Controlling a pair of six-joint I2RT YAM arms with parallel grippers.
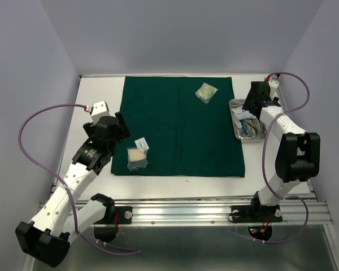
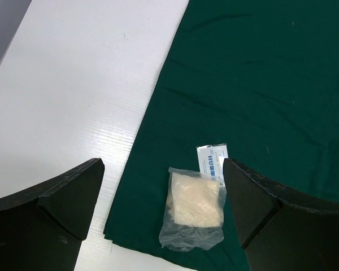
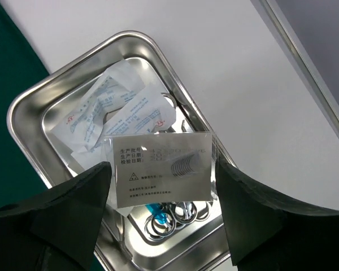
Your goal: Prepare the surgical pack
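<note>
On the white table point(image 1: 101, 96) the dark green drape point(image 1: 181, 124) is spread out flat, and the steel tray point(image 1: 236, 131) sits just off its right edge. There's one clear gauze bag point(image 1: 206, 92) up near the drape's far edge. A second gauze bag point(image 2: 193, 209) is down by the near left corner, with a small white packet point(image 2: 213, 161) right beside it.

The left gripper point(image 2: 163, 164) hangs over that corner with its jaws wide apart and nothing in them.

The right gripper point(image 3: 163, 169) is above the tray. A flat printed pouch point(image 3: 161, 166) spans the gap between its fingers point(image 3: 62, 209), and its edges reach both of them. I honestly can't tell if it's pinched or just sitting loose there.

Inside the tray are a few white paper packets point(image 3: 110, 107) and some ring-handled metal instruments point(image 3: 169, 223), partly hidden under the pouch.
</note>
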